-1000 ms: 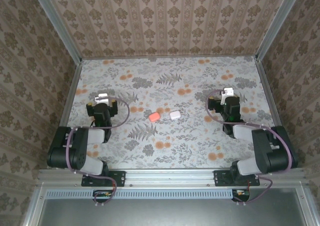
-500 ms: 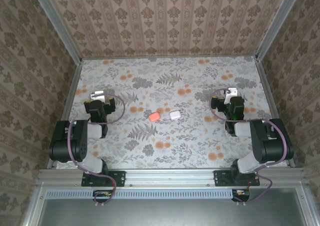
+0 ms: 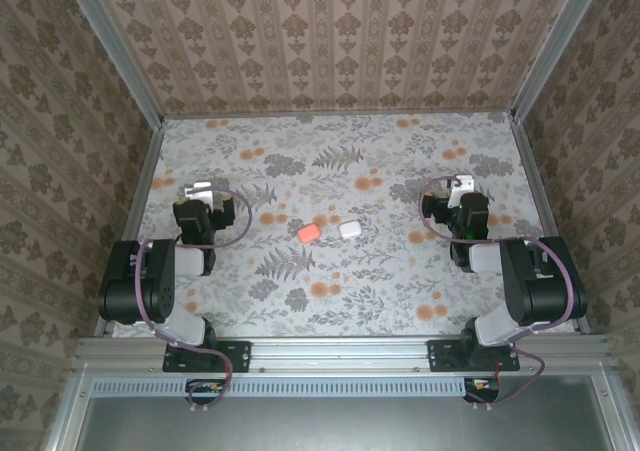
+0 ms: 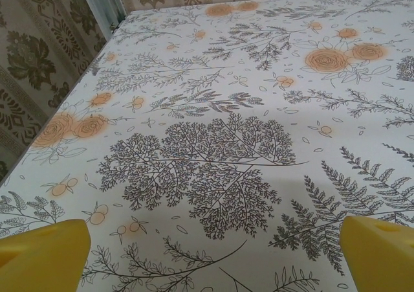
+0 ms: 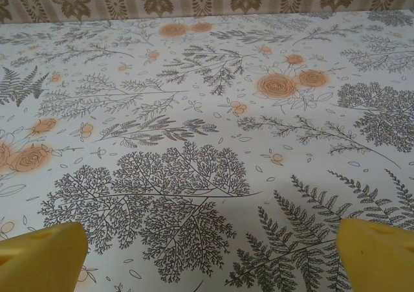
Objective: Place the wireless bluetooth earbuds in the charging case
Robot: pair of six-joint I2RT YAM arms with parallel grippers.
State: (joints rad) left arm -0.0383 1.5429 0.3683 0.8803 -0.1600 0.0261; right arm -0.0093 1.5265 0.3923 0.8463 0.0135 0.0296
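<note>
Two pebble-like charging cases lie shut side by side at the middle of the table, a coral-red case (image 3: 308, 233) and a white case (image 3: 349, 229). The earbuds are hidden. My left gripper (image 3: 200, 189) rests low at the table's left side, well to the left of the cases. It is open: its yellow fingertips (image 4: 45, 247) stand wide apart over bare cloth (image 4: 217, 250). My right gripper (image 3: 460, 183) sits at the right side, well to the right of the white case. It is also open (image 5: 210, 250), its yellow fingertips (image 5: 375, 250) far apart with nothing between them.
The table (image 3: 340, 161) is covered with a floral cloth and is walled by patterned panels on three sides, with a metal rail (image 3: 340, 351) along the near edge. Both arms are folded back close to their bases.
Both arms have moved a little, the left gripper shifting slightly left and the right one slightly right. Over the last half second they hold still. The cases have not moved.
</note>
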